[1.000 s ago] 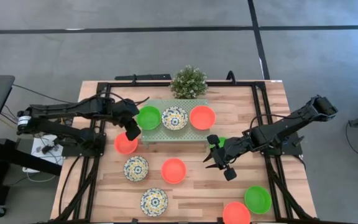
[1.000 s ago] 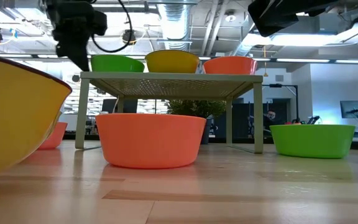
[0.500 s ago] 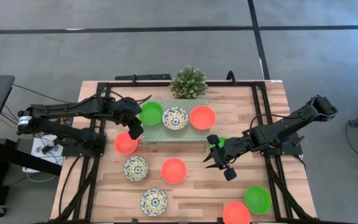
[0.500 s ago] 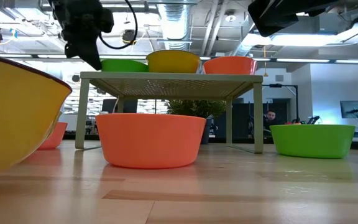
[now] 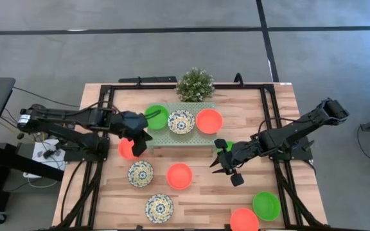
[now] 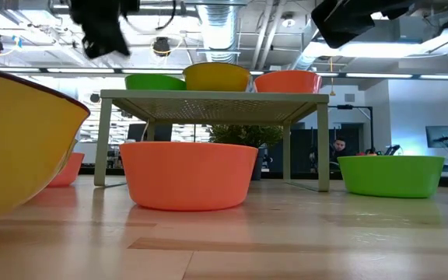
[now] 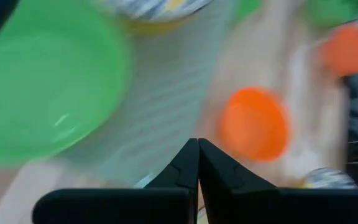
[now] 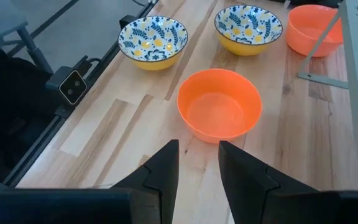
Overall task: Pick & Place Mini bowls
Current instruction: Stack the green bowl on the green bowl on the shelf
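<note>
wood table (image 5: 281, 115) on grey floor, ducted ceiling beyond. pale platform (image 5: 172, 136) far centre carries three bowls (image 5: 181, 121); seven more on the table, perhaps ten in all. left gripper (image 5: 138, 146) shut, empty, at the platform's left end. right gripper (image 5: 226, 168) apart, empty, right of centre.

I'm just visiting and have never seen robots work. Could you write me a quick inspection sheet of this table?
Surface: wooden table.
Job's things: green bowl, patterned bowl and orange bowl on the pale platform; seven more bowls on the wood.
Clutter: small plant.
Grippers: left gripper shut, empty, above an orange bowl beside the platform; right gripper open, empty.
Cables: along the left arm.
Surroundings: grey floor.
</note>
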You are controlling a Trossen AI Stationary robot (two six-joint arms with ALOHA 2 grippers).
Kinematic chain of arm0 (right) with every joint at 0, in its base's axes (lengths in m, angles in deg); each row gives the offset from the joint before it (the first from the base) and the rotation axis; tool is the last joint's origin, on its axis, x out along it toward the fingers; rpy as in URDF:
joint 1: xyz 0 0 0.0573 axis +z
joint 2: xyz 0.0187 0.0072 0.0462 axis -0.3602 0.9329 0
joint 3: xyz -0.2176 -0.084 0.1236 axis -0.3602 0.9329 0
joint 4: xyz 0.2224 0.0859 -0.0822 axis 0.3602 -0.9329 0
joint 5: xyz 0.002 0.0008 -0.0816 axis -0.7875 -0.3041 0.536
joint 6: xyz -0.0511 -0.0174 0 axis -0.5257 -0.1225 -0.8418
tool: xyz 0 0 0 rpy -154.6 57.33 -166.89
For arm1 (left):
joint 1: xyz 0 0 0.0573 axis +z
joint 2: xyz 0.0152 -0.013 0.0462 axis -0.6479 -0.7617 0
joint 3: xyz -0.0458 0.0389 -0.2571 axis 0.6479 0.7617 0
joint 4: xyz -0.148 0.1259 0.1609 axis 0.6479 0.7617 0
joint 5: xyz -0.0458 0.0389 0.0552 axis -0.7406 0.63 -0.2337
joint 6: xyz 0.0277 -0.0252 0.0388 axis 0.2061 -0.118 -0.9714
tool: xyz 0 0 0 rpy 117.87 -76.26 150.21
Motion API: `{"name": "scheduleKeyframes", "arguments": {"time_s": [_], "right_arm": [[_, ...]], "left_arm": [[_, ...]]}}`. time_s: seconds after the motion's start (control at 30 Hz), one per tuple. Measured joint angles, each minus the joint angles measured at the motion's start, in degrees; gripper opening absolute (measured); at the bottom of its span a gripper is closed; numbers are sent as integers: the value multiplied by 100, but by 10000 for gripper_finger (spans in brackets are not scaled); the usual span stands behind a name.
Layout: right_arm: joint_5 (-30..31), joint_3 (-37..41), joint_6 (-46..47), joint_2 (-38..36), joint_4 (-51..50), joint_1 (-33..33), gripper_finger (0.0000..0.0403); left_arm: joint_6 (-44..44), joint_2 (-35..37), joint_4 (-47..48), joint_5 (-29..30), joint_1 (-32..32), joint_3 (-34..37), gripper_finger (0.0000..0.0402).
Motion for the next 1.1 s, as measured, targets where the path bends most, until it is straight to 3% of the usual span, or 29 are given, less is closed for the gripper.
{"name": "scheduleKeyframes", "arguments": {"time_s": [0.2, 0.37, 0.7, 0.9, 1.1], "right_arm": [[1, 0, 529, 0, -145, 19, 108], [13, 0, 1249, 0, -672, 18, 108], [180, 6, 2400, 706, -1691, 88, 108], [319, 4, 2383, 1145, -1912, 44, 108], [689, -161, 2404, 1008, -2553, 4, 108]], "left_arm": [[-287, -84, -1188, 7, -885, 0, 7], [-300, -177, -1438, 226, -1234, 0, 17], [-303, -563, -1451, 462, -1290, 0, 83], [-303, -745, -1523, 472, -1288, 0, 86], [-303, -786, -1557, 472, -1288, 0, 87]]}}
